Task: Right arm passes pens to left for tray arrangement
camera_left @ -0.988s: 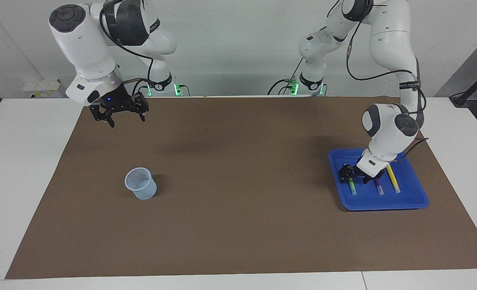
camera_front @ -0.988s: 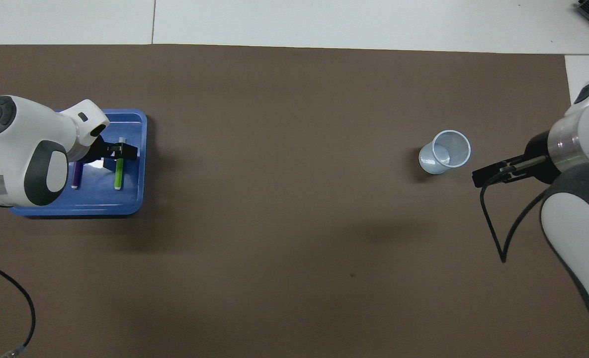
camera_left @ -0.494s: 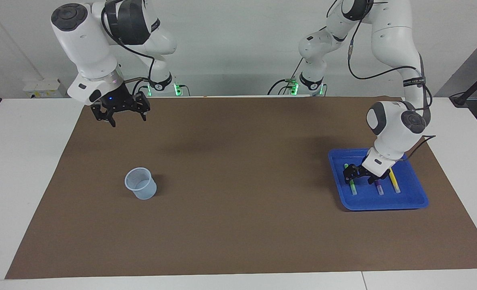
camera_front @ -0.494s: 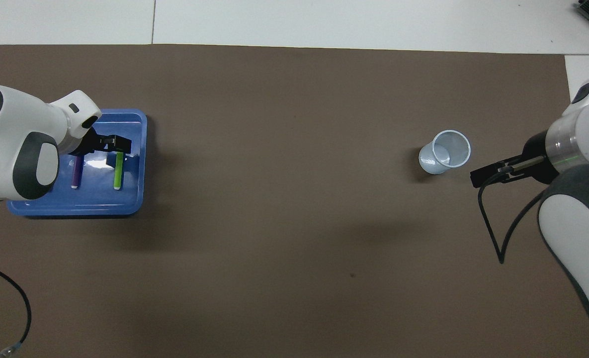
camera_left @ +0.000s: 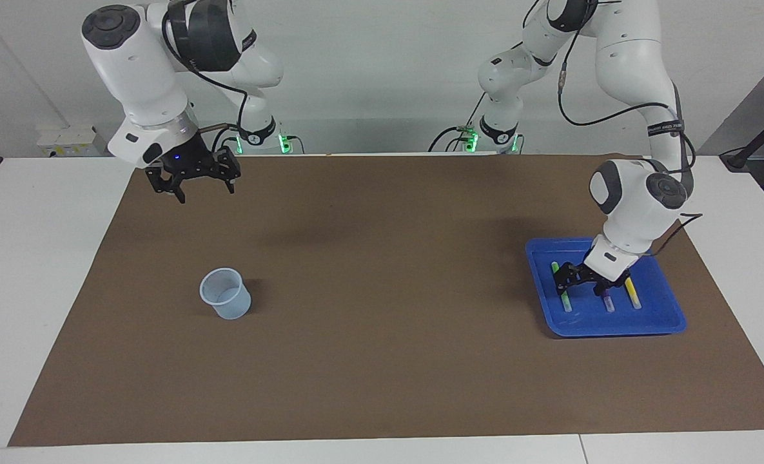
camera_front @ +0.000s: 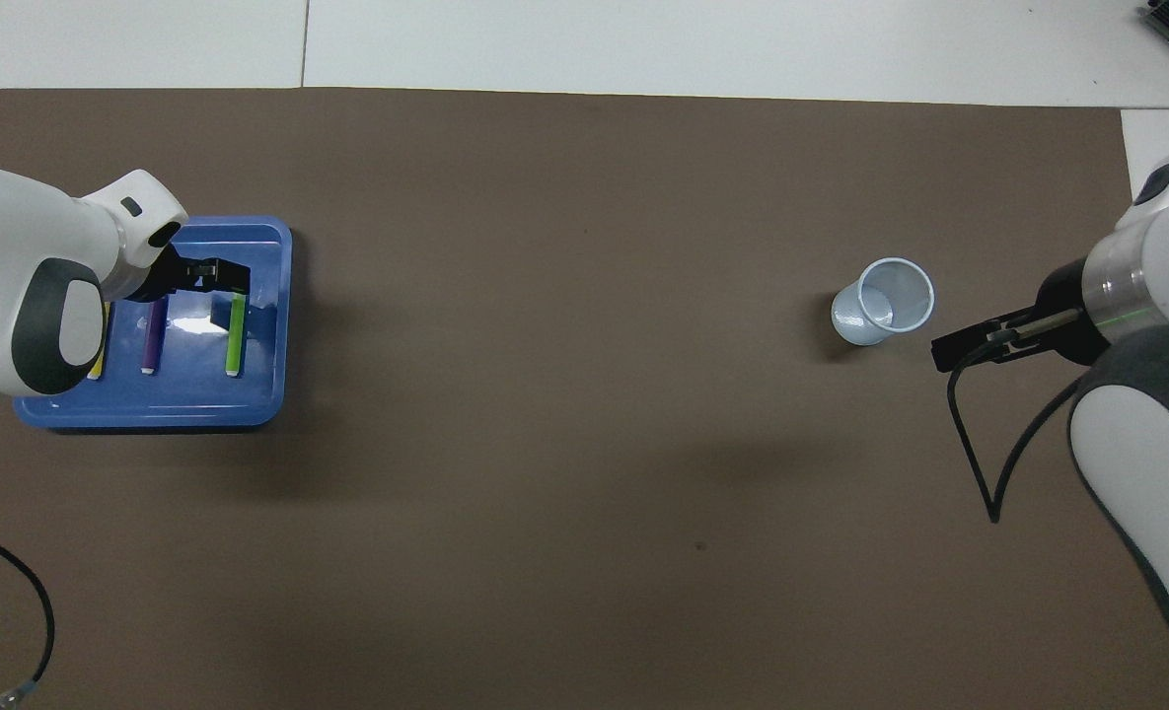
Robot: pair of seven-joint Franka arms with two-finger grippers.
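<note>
Three pens (camera_left: 605, 298) lie parallel in the tray (camera_left: 652, 322), long axes running near-to-far, directly beneath left gripper (camera_left: 583, 279), jaws spread, empty; right gripper (camera_left: 191, 182) waits, jaws spread.

Three slim pens lie flat and side by side in the shallow blue tray (camera_left: 614, 325) at the left arm's end of the table. The green pen (camera_left: 563, 300), purple pen (camera_left: 607, 301) and yellow pen (camera_left: 633, 295) lie parallel and apart, their pale cap ends pointing away from the robots.
</note>
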